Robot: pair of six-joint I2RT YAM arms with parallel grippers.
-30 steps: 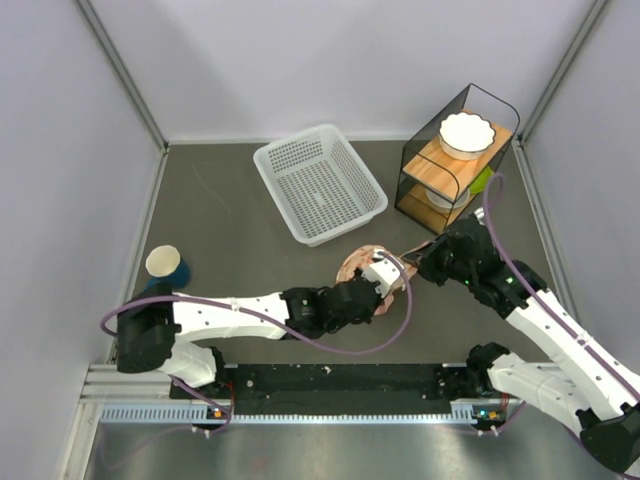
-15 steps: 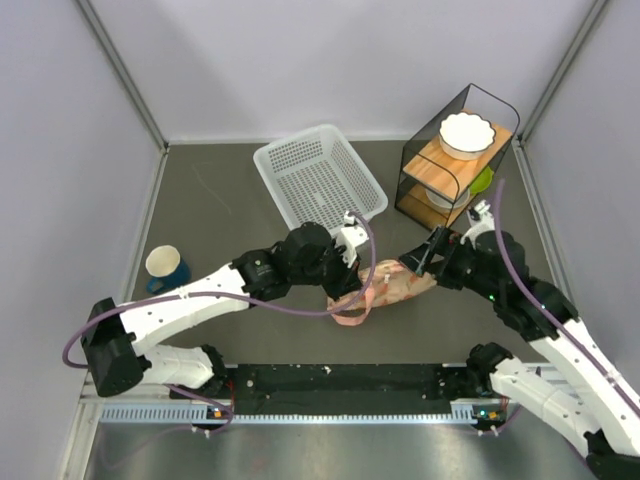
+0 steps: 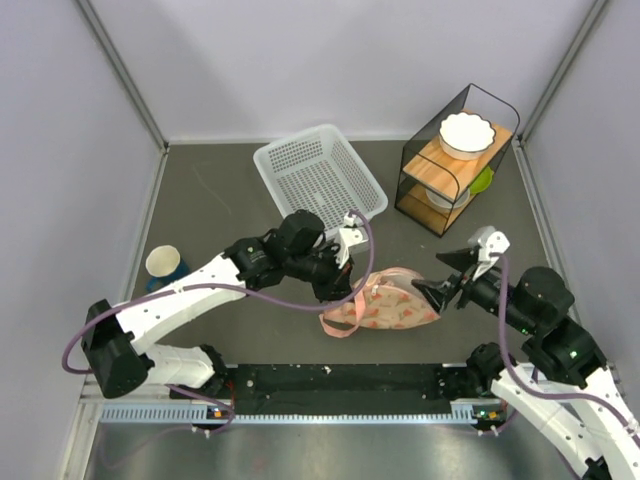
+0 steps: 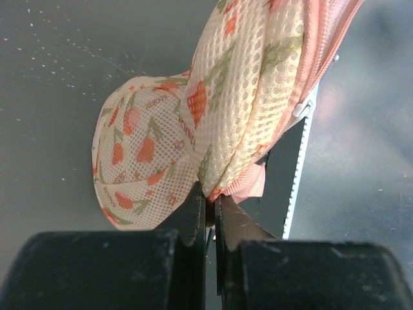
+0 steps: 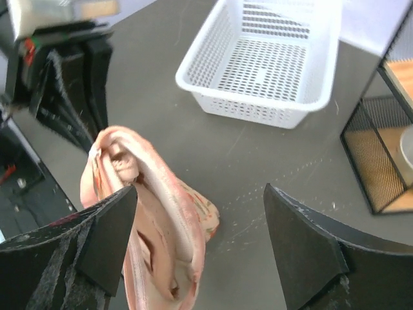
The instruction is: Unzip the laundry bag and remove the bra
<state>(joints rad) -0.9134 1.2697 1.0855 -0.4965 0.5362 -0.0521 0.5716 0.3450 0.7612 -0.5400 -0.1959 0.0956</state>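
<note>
The laundry bag (image 3: 388,303), beige-pink mesh with red-orange prints, lies partly lifted on the dark table. My left gripper (image 3: 347,278) is shut on the pink trim at the bag's left end. The left wrist view shows the bag (image 4: 148,148) hanging from my pinched left gripper (image 4: 210,205). My right gripper (image 3: 441,276) stands open just right of the bag and holds nothing. In the right wrist view the bag (image 5: 187,213) gapes along its zip beside my open right gripper (image 5: 200,191). Dusty-pink padded fabric, seemingly the bra (image 5: 121,160), shows inside the gap.
A white perforated basket (image 3: 320,185) sits behind the bag and shows again as the basket (image 5: 271,64). A black wire shelf (image 3: 455,160) holding a white bowl (image 3: 466,133) stands at the back right. A cup (image 3: 163,263) stands at the far left.
The left gripper has raised the bag's left end and moved back and left. The right gripper has opened, let go of the bag and drawn away to the right.
</note>
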